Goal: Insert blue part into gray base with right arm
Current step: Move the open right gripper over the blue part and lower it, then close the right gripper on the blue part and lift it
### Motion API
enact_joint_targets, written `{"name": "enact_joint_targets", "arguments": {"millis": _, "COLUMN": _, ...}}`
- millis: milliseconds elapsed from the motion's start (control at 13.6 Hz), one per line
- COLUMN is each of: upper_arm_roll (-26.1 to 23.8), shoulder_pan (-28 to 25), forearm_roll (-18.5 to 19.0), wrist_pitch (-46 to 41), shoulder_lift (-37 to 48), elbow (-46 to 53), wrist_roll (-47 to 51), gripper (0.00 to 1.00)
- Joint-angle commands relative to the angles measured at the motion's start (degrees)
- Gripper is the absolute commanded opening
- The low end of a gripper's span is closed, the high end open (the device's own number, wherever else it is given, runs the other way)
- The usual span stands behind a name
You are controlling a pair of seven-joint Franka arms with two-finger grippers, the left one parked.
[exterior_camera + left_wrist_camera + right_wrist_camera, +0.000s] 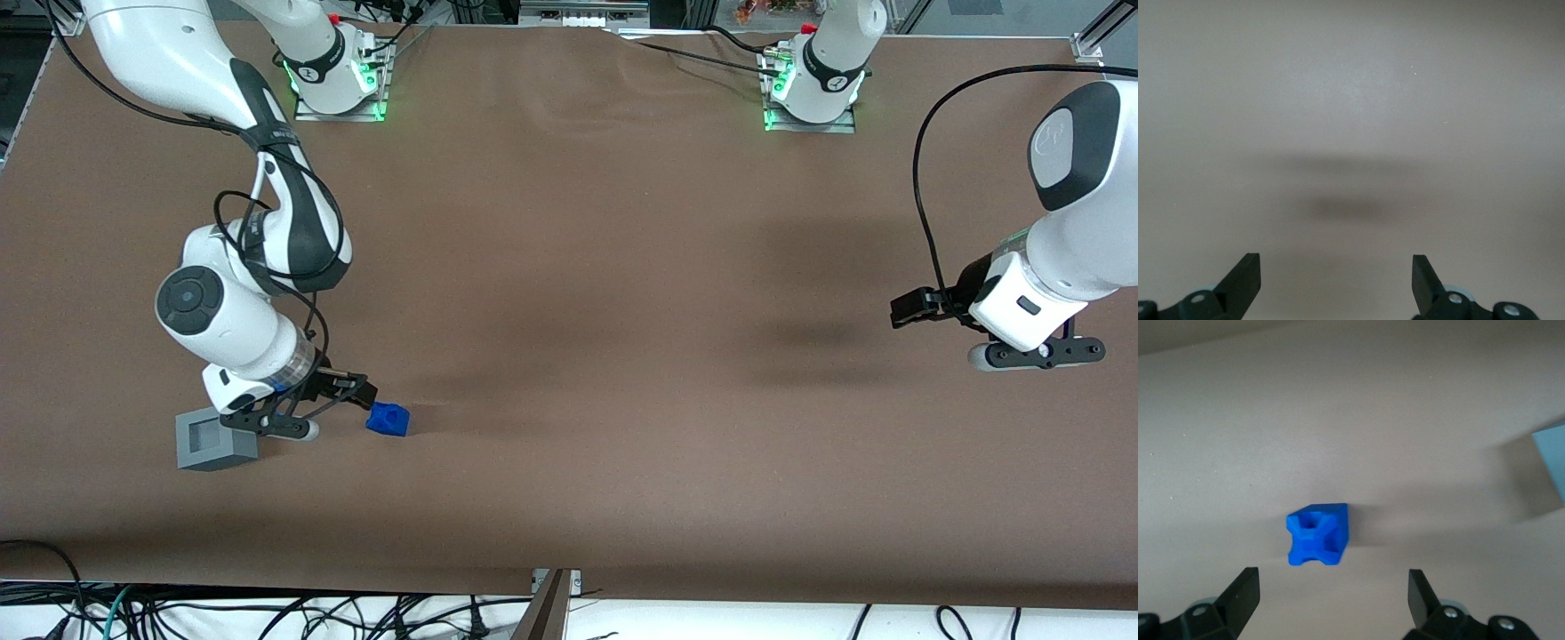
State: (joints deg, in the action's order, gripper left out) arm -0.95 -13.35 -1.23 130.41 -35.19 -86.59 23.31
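A brown surface [622, 267] carries everything. The right arm [267, 222] bends low over it. The gray base [212, 440] sits upright, recess upward, near the front camera. The gripper [342, 400] hovers between base and blue part [388, 419], fingers [1241, 593] spread wide, holding nothing. The chunky blue part lies on the surface beside the base, apart from it, without a clear long axis.

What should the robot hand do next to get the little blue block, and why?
Probably move the end effector sideways and down so its open fingers sit on either side of the blue block. The block lies loose on the brown table, not yet between the fingers, and the gray cube beside it has an empty hole on top. The block must be picked up first.
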Motion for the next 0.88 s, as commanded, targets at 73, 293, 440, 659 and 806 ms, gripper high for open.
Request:
{"name": "enact_joint_targets", "arguments": {"millis": 73, "upper_arm_roll": 0.3, "shoulder_pan": -1.7, "forearm_roll": -0.5, "wrist_pitch": 2.8, "shoulder_lift": -3.7, "elbow": 2.4, "wrist_roll": 3.0, "gripper": 0.99}}
{"name": "enact_joint_targets", "arguments": {"millis": 293, "upper_arm_roll": 0.3, "shoulder_pan": -1.7, "forearm_roll": -0.4, "wrist_pitch": 3.9, "shoulder_lift": -5.6, "elbow": 2.4, "wrist_roll": 2.5, "gripper": 0.99}}
{"name": "enact_joint_targets", "arguments": {"millis": 440, "upper_arm_roll": 0.4, "shoulder_pan": -1.7, "forearm_roll": -0.4, "wrist_pitch": 5.0, "shoulder_lift": -6.8, "elbow": 2.4, "wrist_roll": 2.3, "gripper": 0.99}}
{"name": "enact_joint_targets", "arguments": {"millis": 659, "upper_arm_roll": 0.4, "shoulder_pan": -1.8, "forearm_roll": -0.3, "wrist_pitch": 7.4, "shoulder_lift": -8.1, "elbow": 2.2, "wrist_roll": 2.3, "gripper": 0.99}}
{"name": "enact_joint_targets", "arguments": {"millis": 806, "upper_arm_roll": 0.4, "shoulder_pan": -1.9, "forearm_roll": -0.2, "wrist_pitch": 7.5, "shoulder_lift": -8.3, "elbow": 2.1, "wrist_roll": 2.3, "gripper": 0.99}}
